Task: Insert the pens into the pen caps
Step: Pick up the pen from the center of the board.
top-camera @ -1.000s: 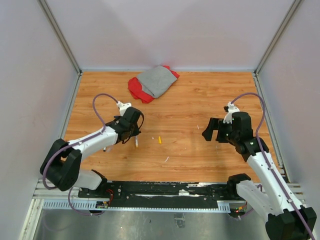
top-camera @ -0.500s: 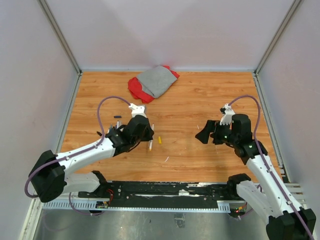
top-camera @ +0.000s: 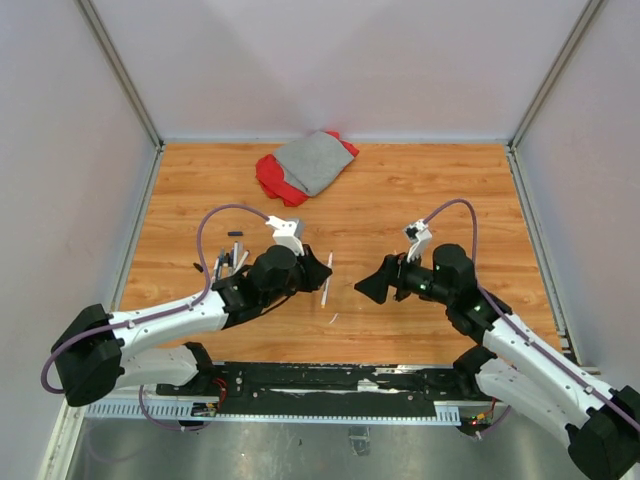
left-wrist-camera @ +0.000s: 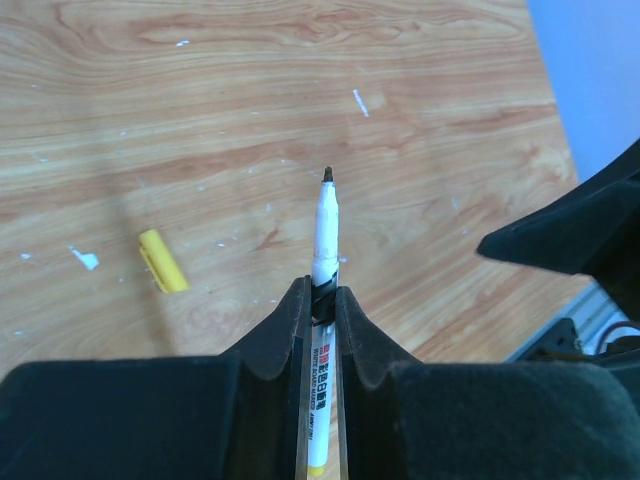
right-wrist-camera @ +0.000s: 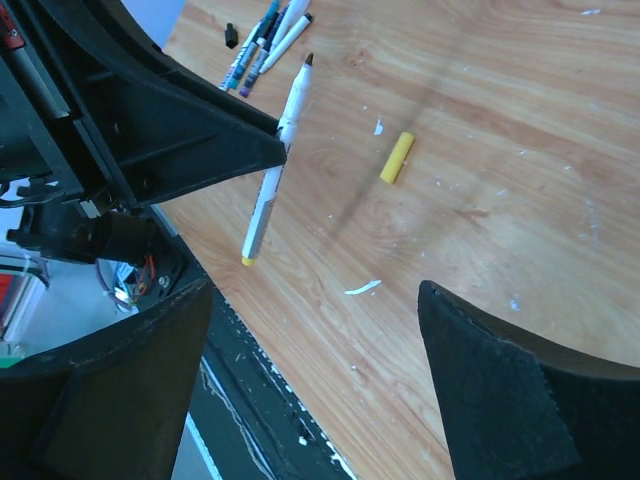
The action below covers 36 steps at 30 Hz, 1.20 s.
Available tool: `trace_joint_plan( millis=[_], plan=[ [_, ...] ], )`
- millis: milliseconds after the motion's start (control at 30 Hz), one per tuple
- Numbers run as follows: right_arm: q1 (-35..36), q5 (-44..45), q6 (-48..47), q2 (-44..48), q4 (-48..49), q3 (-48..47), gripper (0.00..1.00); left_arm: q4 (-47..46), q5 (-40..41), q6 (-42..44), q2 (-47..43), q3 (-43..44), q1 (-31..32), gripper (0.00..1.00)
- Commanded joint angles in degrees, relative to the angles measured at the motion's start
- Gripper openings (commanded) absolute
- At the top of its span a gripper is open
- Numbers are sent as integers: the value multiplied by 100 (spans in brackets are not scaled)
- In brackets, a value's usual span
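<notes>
While the spare pens are left heaped near the left edge of the worktop, with a black cap lying just beyond them, one pen is held up near the middle. That held pen is pinched at mid-barrel by the left hand, whose fingers are pressed together on it. Its dark tip is bare and points toward the back of the worktop, and a yellow end shows behind the fingers. A yellow cap is seen lying flat on the worktop below and to one side of the pen, touched by nothing. Further right, the right hand is spread wide with nothing between its fingers. It faces the side of the pen, toward its yellow end, near it but apart.

By colour, the yellow cap is judged to be this pen's match, so it has to be fetched once the right hand has taken the pen. It should be pinched across its short body, with its mouth left uncovered; which end is open cannot be told from here. A small round piece like that can be expected to roll, so the fingers are best brought down squarely over it.

Cap and tip should then be lined up on one axis and pushed straight together. With the pen gripped only at mid-barrel, a crooked push could swing it or slide it back through the fingers.
</notes>
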<state>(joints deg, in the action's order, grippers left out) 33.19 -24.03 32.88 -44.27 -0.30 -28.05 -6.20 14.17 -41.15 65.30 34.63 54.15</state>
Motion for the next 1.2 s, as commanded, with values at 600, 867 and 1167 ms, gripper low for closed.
trace_joint_plan(
  millis=[600, 867, 1167],
  plan=[
    [1419, 1193, 1573, -992, 3267, 811, 58, -1587, -354, -551, -34, -419, 156, 0],
    [1515, 1130, 1667, -1615, 3679, 594, 46, -1612, -336, -569, -77, -467, 166, 0],
    [1524, 1037, 1686, -1926, 3833, 457, 21, -1585, -302, -593, -101, -501, 166, 1]
  ],
)
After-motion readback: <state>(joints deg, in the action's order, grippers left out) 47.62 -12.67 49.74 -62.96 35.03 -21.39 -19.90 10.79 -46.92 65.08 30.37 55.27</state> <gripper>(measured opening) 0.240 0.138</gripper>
